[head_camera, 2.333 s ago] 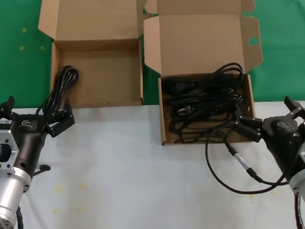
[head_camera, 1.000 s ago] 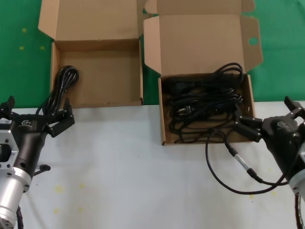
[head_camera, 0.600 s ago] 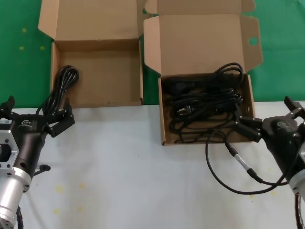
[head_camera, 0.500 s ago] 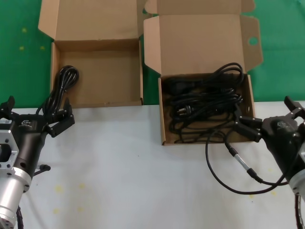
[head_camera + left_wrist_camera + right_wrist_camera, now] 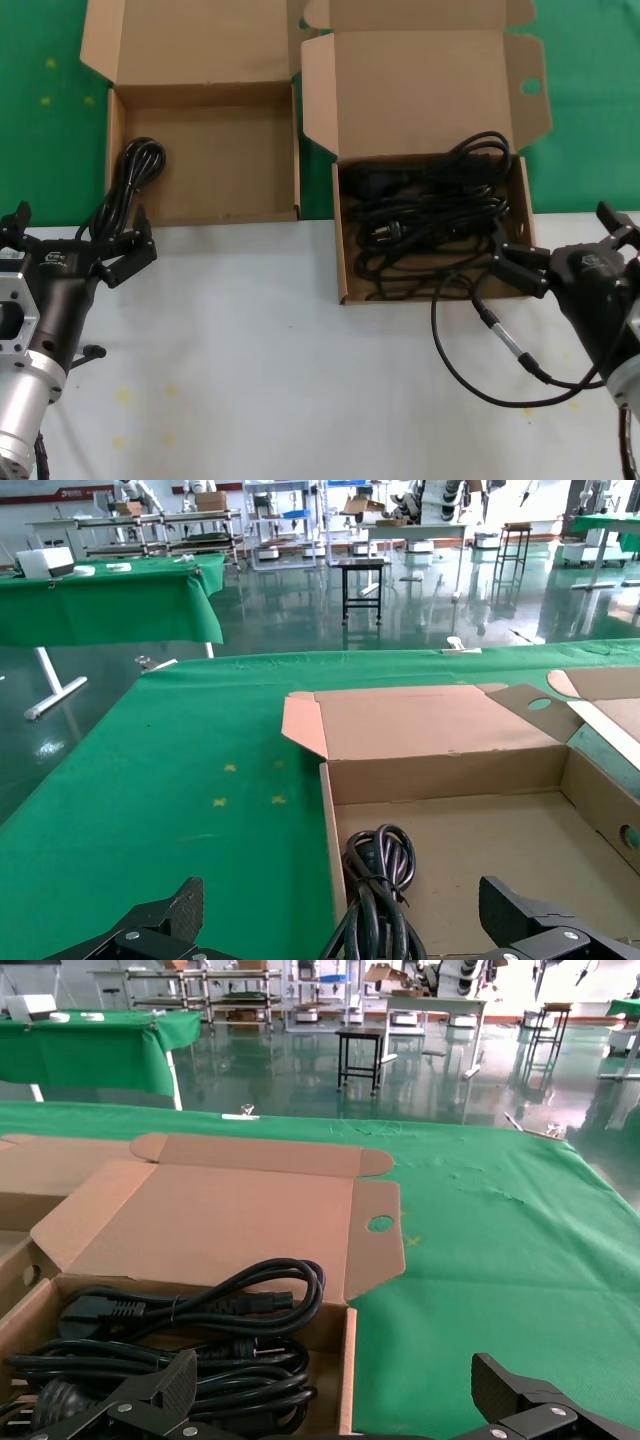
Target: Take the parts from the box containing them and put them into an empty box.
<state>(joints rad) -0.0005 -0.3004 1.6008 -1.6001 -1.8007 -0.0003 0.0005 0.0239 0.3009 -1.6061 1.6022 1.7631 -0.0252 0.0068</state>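
Several black power cords (image 5: 430,215) lie tangled in the right cardboard box (image 5: 343,240), whose lid flap has a round hole (image 5: 529,87). They also show in the right wrist view (image 5: 190,1355). The left box (image 5: 220,150) holds one coiled cord (image 5: 138,165) along its left wall, its near end reaching over the front corner. My left gripper (image 5: 75,238) is open at that corner, and the cord (image 5: 378,880) lies between its spread fingers (image 5: 150,930), not pinched. My right gripper (image 5: 568,245) is open and empty at the right box's front right corner, astride its right wall (image 5: 347,1360).
A thin black robot wire with a silver connector (image 5: 500,340) loops on the white table (image 5: 280,370) in front of the right box. Green cloth (image 5: 40,100) covers the surface behind and beside the boxes. The two boxes stand side by side, lids up.
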